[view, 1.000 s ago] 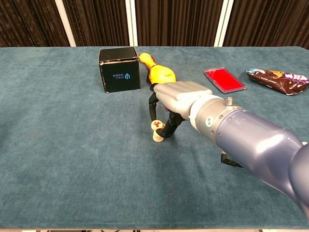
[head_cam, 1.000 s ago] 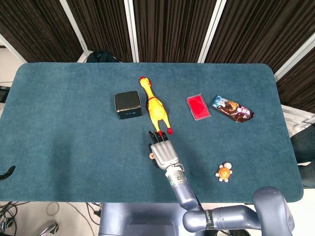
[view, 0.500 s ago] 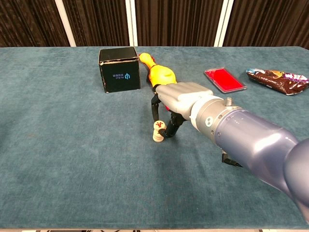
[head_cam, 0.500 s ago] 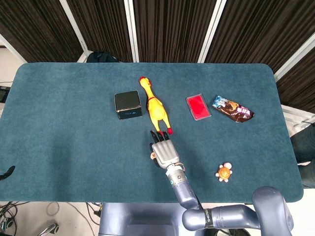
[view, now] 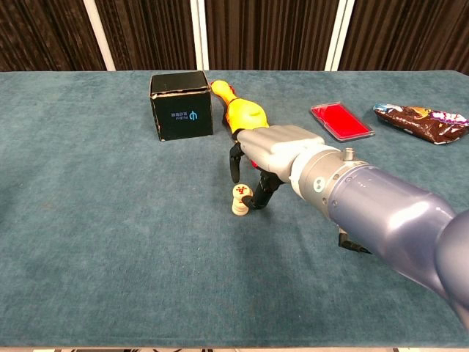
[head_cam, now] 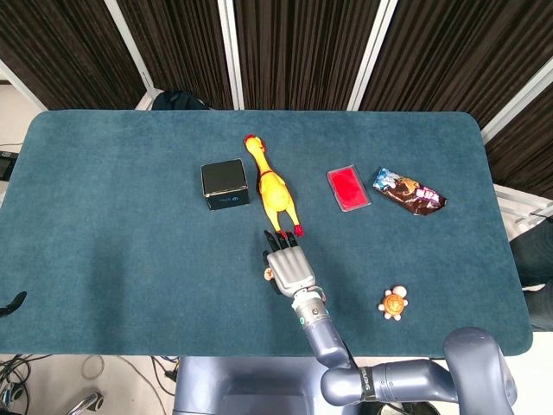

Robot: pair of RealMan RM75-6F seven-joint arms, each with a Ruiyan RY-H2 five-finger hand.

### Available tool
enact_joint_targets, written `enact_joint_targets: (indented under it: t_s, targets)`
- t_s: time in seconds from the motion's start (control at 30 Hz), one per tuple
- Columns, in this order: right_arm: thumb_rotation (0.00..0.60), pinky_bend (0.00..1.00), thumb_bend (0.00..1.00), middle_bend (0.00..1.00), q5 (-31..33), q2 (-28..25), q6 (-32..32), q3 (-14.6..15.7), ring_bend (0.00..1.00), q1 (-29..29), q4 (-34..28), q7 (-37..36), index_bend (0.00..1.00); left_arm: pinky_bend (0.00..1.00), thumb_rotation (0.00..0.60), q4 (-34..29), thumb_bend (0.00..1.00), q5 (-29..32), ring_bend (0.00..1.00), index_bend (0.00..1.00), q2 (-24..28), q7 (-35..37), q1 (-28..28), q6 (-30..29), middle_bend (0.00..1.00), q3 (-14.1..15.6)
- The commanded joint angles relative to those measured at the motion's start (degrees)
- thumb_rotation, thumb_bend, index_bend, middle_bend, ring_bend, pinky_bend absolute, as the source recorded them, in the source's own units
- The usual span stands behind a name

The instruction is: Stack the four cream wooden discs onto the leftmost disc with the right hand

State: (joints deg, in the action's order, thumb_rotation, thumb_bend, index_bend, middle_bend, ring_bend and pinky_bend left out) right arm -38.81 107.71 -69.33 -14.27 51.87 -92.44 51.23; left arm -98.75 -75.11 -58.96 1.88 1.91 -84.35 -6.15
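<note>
The right hand [view: 275,158] hangs palm-down over the middle of the blue table [head_cam: 112,259], fingers [view: 234,163] curled downward around a small stack of cream discs [view: 240,200]. In the chest view the top disc, with a red mark on its face, sits a little askew on the ones below, and the thumb reaches down just beside it. Whether any finger actually pinches that disc or only stands near it, I cannot tell. From the head view the back of the hand [head_cam: 288,266] covers nearly the whole stack; only a sliver of cream shows at its left edge [head_cam: 269,275], so the number of discs is not readable from either camera.

Just beyond the fingertips lies a yellow rubber chicken [head_cam: 269,185], its red feet close to the hand and its rear end partly hidden behind the knuckles in the chest view. A black cube box [head_cam: 225,183] stands to the left of the chicken. Well to the right sit a flat red case [head_cam: 348,188] and a brown snack packet [head_cam: 409,192], the packet cut off at the chest view's edge. A small orange turtle toy [head_cam: 394,303] rests near the front edge, right of the forearm. Of the left hand, only a black fingertip shows at the left edge of the head view.
</note>
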Motion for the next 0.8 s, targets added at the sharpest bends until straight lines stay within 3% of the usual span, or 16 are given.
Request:
enact_joint_targets:
  t_s: [0.03, 0.27, 0.4, 0.6, 0.8]
  targets:
    - [0.600, 0.00, 0.42, 0.00, -0.18, -0.25, -0.14, -0.02, 0.00, -0.04, -0.44, -0.07, 0.42, 0.13, 0.600, 0.01, 0.17, -0.01, 0.00, 0.13, -0.01, 0.00, -0.01, -0.03, 0.00, -0.01]
    - [0.600, 0.00, 0.42, 0.00, -0.84, -2.75, -1.55, 0.55, 0.00, -0.66, -3.78, 0.81, 0.41, 0.13, 0.600, 0.18, 0.17, 0.17, 0.00, 0.13, -0.01, 0.17, 0.00, -0.02, 0.00, -0.12]
    - [0.600, 0.00, 0.42, 0.00, -2.23, -6.06, -3.47, 0.35, 0.00, -1.86, -7.76, 0.30, 0.35, 0.13, 0.600, 0.18, 0.17, -0.02, 0.00, 0.13, -0.04, 0.08, 0.00, -0.07, 0.00, -0.06]
    - [0.600, 0.00, 0.42, 0.00, -8.82, -16.88, -8.44, 0.70, 0.00, -7.16, -15.64, -4.79, 0.27, 0.13, 0.600, -0.06, 0.17, -0.20, 0.00, 0.13, 0.02, 0.06, -0.09, -0.27, 0.00, 0.00]
    - [0.600, 0.00, 0.42, 0.00, -17.43, -30.16, -14.50, 5.26, 0.00, -17.65, -20.54, -16.16, 0.21, 0.13, 0.600, -0.11, 0.17, -0.14, 0.00, 0.13, -0.14, -0.31, -0.01, -0.15, 0.00, 0.05]
